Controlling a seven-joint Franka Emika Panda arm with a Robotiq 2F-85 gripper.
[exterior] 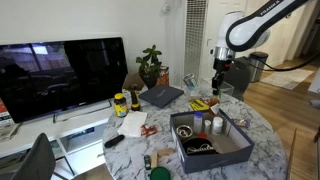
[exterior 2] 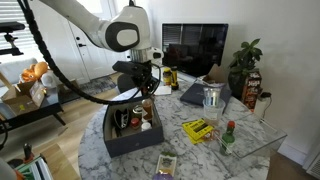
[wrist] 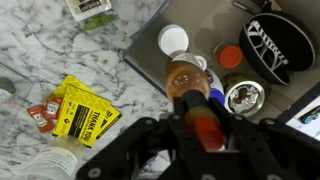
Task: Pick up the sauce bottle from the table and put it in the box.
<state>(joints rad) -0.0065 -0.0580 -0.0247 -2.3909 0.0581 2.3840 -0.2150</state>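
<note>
**Bottle's in the fingers and hanging over the box, so it's all about the drop spot**

In the wrist view the dark fingers (wrist: 150,145) come up from the bottom of the frame. They're clamped narrow around the red-capped top of the small slim reddish-brown sauce bottle (wrist: 185,78). The bottle hangs straight away from them, long axis pretty much vertical, base pointing down at frame centre.

Under that base is the big shallow dark grey-blue box (wrist: 150,55), which fills the upper right of the wrist view. Its near corner sits just left of the bottle. My read is that the bottle is inside the box outline but close to that edge and not in the middle. In an exterior view the bottle (exterior 2: 147,104) hangs just above the box (exterior 2: 120,148), not touching it.

The box is already crowded. A white-capped bottle (wrist: 173,40) and a round dark tin (wrist: 268,45) sit right by where the base points, so I'd guess it needs a careful straight lowering into the gap.

The surface (wrist: 40,50) is white marble with a yellow printed packet (wrist: 78,108) at lower left. The room is a living space, with a big black TV (exterior: 60,75) and a potted plant (exterior: 150,65) behind.
</note>
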